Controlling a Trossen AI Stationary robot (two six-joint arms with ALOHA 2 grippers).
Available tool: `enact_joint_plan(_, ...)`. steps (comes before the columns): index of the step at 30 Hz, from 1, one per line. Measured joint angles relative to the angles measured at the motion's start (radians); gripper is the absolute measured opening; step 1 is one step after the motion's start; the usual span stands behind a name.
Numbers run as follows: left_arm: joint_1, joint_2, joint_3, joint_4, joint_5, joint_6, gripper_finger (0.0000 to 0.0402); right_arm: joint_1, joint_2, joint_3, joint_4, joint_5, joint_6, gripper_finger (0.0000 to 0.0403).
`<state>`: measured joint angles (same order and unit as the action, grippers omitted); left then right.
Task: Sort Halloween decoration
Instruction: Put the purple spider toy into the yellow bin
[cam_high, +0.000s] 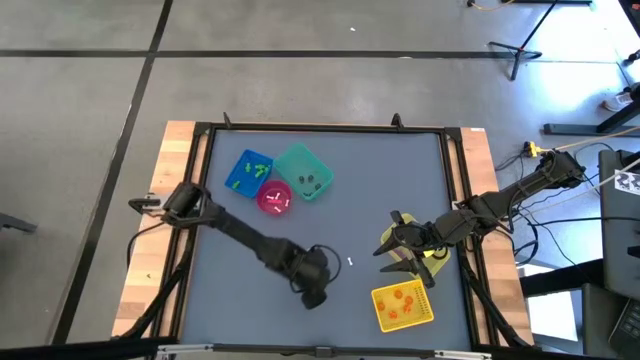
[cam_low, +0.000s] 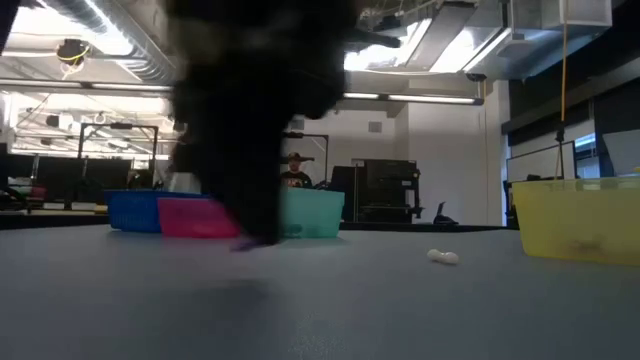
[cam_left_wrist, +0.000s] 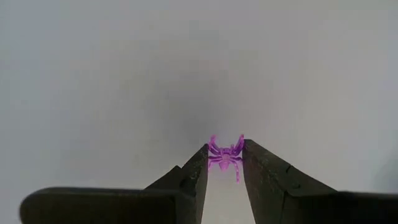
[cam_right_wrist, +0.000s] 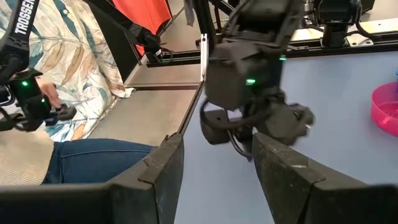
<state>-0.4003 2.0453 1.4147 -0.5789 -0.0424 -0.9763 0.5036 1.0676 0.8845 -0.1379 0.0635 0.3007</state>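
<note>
Purple spider (cam_left_wrist: 224, 158) between left fingers (cam_left_wrist: 193, 177)

Lettering on dark arm segment (cam_right_wrist: 25, 17): I read "TROSSEN" in white capitals, running along the segment at the edge of my right wrist view.
High view: nothing legible to me; a black-and-white patterned marker (cam_high: 627, 181) sits at the right edge, but it carries no readable characters.
Low view: no readable signs.
Left wrist view: no text.
</note>
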Motion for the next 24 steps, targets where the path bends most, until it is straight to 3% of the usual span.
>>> enact_joint_plan(5,0.092,0.000,0.000,0.149,-0.017,0.153,0.0080,0.000,0.000,0.000,0.000,0.000,0.000,0.0189)
enact_joint_plan(14,0.229,0.000,0.000,0.539,-0.143,0.388,0.0080,0.000,0.000,0.000,0.000,0.000,-0.019,0.0189)
enact_joint_plan(24,0.284,0.047,0.002,1.036,-0.181,0.564,0.0080,0.000,0.000,0.002,0.036,-0.002,-0.069,0.0189)
